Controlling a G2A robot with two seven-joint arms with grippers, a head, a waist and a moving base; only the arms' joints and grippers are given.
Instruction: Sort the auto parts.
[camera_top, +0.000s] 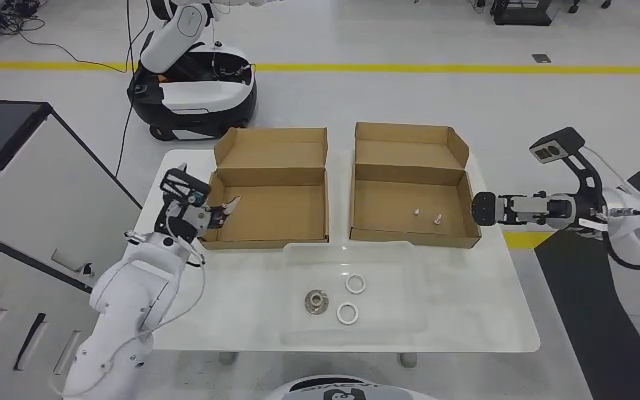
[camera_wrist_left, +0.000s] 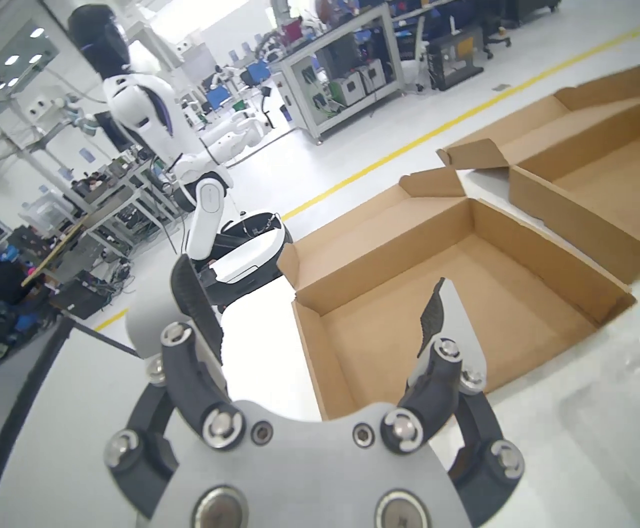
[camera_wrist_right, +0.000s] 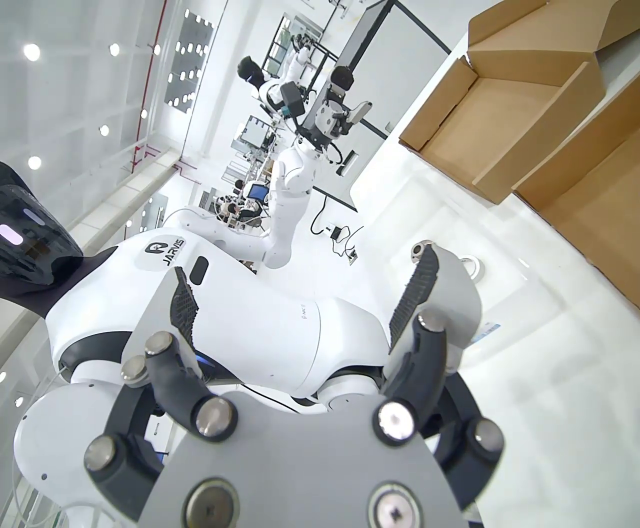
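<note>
While left gripper (camera_wrist_left: 312, 272) and right gripper (camera_wrist_right: 305, 260) hang, fingers (camera_wrist_left: 192, 295) released, empty, two rings (camera_top: 355, 283) plus probably a hub (camera_top: 316, 299) sit on table (camera_top: 470, 300).

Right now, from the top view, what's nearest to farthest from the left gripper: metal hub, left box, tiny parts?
From the left gripper:
1. Left box, right beside it.
2. Metal hub, in the front tray.
3. Tiny parts, inside the right box.
</note>
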